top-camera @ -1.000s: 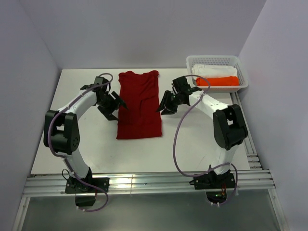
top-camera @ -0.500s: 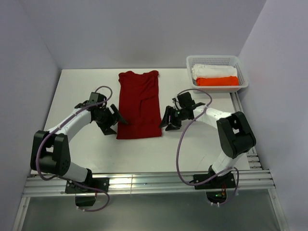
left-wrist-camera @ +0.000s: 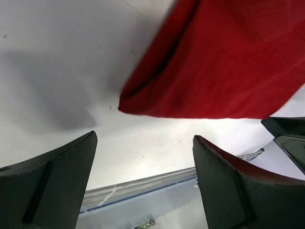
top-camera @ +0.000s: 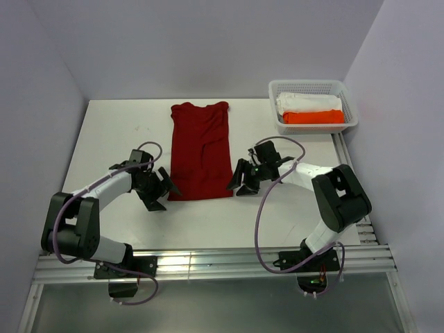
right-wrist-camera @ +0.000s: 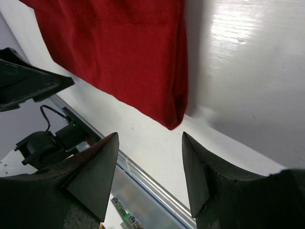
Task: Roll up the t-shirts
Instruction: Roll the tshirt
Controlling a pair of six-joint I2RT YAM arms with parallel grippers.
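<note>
A dark red t-shirt (top-camera: 201,149), folded into a long narrow strip, lies flat mid-table with its collar at the far end. My left gripper (top-camera: 164,193) sits low by the shirt's near left corner, open. In the left wrist view that corner (left-wrist-camera: 200,81) lies just beyond the gripper (left-wrist-camera: 145,157), with only bare table between the fingers (left-wrist-camera: 52,186). My right gripper (top-camera: 238,184) sits by the near right corner, open. In the right wrist view the shirt's corner (right-wrist-camera: 162,95) ends just ahead of the gripper (right-wrist-camera: 150,157), whose fingers (right-wrist-camera: 214,181) hold nothing.
A white mesh basket (top-camera: 350,111) stands at the far right, holding a white folded cloth (top-camera: 309,102) and a bright orange bundle (top-camera: 313,117). The table's near edge has metal rails (top-camera: 208,263). Grey walls close in the left and right sides.
Both grippers have slid toward the near edge along the shirt's sides, down to its near corners. Both have opened wider. The shirt has not moved.
</note>
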